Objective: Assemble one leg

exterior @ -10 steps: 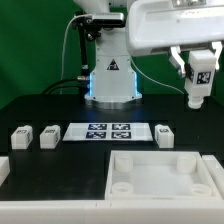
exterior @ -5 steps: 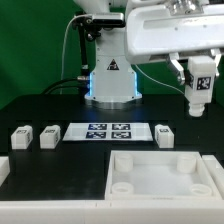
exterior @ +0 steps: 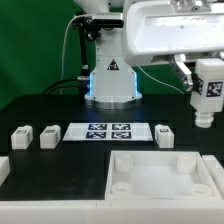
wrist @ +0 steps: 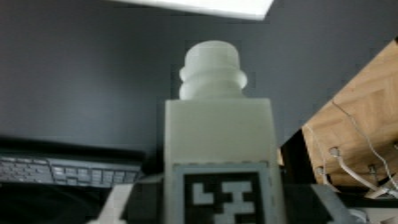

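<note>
My gripper (exterior: 206,84) is shut on a white leg (exterior: 205,100) and holds it high in the air at the exterior view's right, well above the table. The leg hangs nearly upright, its black-and-white tag facing the camera and its narrow end pointing down. In the wrist view the leg (wrist: 221,130) fills the middle, its rounded screw tip pointing away, with my gripper (wrist: 224,205) around its tagged end. The large white tray-shaped piece (exterior: 150,160) lies at the front right, below the held leg.
Three more white tagged legs lie on the black table: two at the left (exterior: 20,136) (exterior: 48,135) and one right of centre (exterior: 164,133). The marker board (exterior: 107,131) lies between them. The robot base (exterior: 111,80) stands behind.
My gripper with the leg has moved a little down and toward the exterior view's right, and the leg now hangs straighter.
</note>
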{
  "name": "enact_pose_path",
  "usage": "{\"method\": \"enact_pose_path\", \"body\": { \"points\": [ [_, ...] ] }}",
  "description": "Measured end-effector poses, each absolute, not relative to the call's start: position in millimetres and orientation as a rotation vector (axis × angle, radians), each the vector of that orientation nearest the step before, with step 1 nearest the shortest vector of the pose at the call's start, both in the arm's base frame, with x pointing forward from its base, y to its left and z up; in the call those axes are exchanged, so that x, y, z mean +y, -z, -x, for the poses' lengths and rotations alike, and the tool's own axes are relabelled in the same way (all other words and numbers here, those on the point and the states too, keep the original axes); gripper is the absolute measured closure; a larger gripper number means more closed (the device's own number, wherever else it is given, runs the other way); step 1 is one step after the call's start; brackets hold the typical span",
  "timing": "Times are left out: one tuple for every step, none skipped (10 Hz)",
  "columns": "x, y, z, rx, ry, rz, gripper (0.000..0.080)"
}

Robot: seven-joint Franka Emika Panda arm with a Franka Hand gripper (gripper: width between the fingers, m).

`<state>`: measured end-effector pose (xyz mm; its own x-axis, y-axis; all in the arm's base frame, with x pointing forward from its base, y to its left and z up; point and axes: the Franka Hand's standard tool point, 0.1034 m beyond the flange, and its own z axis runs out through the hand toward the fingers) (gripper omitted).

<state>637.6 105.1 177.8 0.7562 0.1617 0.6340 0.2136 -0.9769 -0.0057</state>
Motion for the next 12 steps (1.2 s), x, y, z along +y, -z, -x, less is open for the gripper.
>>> {"method": "enact_pose_path", "body": {
  "points": [
    [102.8, -170.5, -645.5, -0.343, 1.048, 2.868, 0.0514],
    [103.2, -169.3, -644.6, -0.342, 1.042, 2.869, 0.0514],
    [103.2, -169.3, -644.5, -0.342, 1.042, 2.870, 0.0514],
    [102.7, -168.5, -644.2, -0.341, 1.040, 2.871, 0.0514],
    [98.7, -166.9, -642.7, -0.359, 1.067, 2.870, 0.0514],
    [82.5, -142.5, -625.2, -0.365, 1.069, 2.881, 0.0514],
    [78.5, -120.2, -616.4, -0.361, 0.993, 2.895, 0.0514],
    [79.0, -105.3, -613.9, -0.351, 0.961, 2.897, 0.0514],
    [82.7, -94.5, -610.4, -0.352, 0.935, 2.898, 0.0514],
    [87.5, -85.8, -606.4, -0.351, 0.910, 2.897, 0.0514],
    [94.7, -78.5, -602.7, -0.361, 0.888, 2.896, 0.0514],
    [99.2, -76.8, -602.6, -0.363, 0.873, 2.896, 0.0514]
  ]
}}
